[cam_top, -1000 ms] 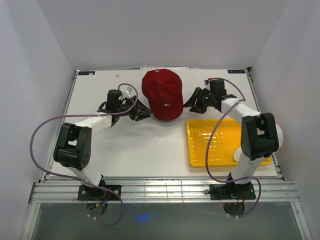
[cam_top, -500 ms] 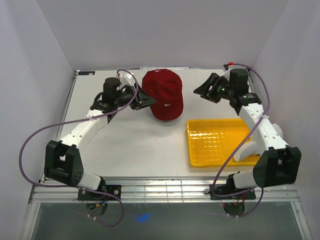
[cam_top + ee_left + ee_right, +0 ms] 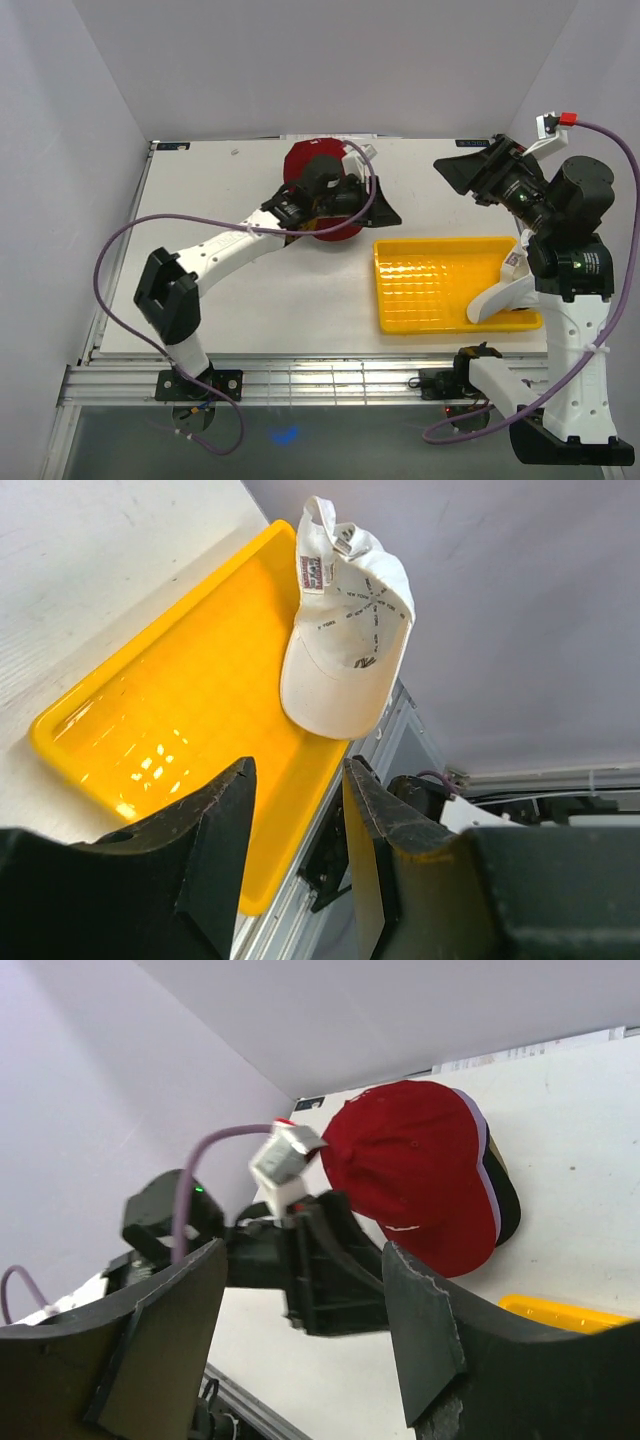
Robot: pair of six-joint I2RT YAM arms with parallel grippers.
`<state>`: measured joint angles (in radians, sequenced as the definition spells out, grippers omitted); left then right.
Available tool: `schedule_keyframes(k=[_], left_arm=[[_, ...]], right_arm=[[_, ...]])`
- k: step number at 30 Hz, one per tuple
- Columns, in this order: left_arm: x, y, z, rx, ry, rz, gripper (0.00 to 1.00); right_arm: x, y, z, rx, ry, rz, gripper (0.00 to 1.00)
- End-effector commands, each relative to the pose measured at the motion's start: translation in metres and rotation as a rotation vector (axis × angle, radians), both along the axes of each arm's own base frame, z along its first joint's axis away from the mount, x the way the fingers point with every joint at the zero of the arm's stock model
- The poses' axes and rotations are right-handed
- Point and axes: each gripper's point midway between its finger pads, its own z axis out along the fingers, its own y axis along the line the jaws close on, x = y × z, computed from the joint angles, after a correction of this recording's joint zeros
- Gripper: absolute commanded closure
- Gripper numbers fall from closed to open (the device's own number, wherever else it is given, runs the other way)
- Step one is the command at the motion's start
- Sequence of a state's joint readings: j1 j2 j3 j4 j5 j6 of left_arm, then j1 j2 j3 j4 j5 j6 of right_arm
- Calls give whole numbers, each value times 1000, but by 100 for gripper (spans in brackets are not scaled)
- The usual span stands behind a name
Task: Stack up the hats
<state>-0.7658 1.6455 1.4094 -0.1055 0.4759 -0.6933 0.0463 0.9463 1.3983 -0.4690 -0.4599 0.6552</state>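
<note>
A red hat (image 3: 308, 168) tops a stack at the table's back middle. In the right wrist view the red hat (image 3: 415, 1165) covers other hats, and only a pale brim edge (image 3: 489, 1200) and a black brim (image 3: 508, 1205) show under it. A white hat with a dark logo (image 3: 345, 640) lies in the yellow tray (image 3: 190, 700), at the tray's right end (image 3: 490, 300). My left gripper (image 3: 385, 213) is open and empty, reaching past the stack's right side, high above the tray's back left corner. My right gripper (image 3: 456, 177) is open and empty, raised high at the right.
The yellow tray (image 3: 425, 285) sits at the front right of the table. The left arm (image 3: 240, 240) lies across the stack's front. White walls enclose the table on three sides. A metal rail (image 3: 320, 380) runs along the near edge.
My left arm has swung right across the red hat stack towards the tray. My right arm has lifted up and back to the right, away from the stack. The hats have not moved.
</note>
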Motion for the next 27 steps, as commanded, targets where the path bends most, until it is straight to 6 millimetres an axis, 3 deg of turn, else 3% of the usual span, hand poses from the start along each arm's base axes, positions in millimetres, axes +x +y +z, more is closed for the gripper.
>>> schedule_keyframes(k=[1,6,7,8,10,11,13,14,15,17,23,27], left_arm=[[-14,-51,7,-1,-108,-74,50],[-33,-109,-11,23,-176,-161,48],[-43,-123,-4,7,-201,-186,48],[-44,-135,-23,31,-194,-197,47],[-54,-155,-25,30,-231,-209,47],[-54,-165,-44,54,-221,-218,47],[-62,-179,-52,59,-233,-237,45],[-62,-185,-49,53,-249,-230,44],[-62,-191,-60,65,-252,-232,44],[-68,-199,-64,72,-284,-225,44],[-82,-218,-74,61,-333,-245,43],[-86,-222,-60,15,-390,-216,43]], right_arm=[[-10,0,3,-3,39,3,31],[-15,-2,-1,-21,61,-4,31],[-13,0,-4,-8,71,7,31],[-13,3,-5,0,74,26,30],[-11,6,-4,19,70,38,30],[-11,8,-2,19,66,42,30],[-7,10,0,17,67,46,30],[-7,12,2,17,61,55,30],[-6,14,1,19,66,59,30],[-6,21,2,30,60,81,30],[-6,45,-12,45,78,148,30],[-10,55,-4,44,59,172,29]])
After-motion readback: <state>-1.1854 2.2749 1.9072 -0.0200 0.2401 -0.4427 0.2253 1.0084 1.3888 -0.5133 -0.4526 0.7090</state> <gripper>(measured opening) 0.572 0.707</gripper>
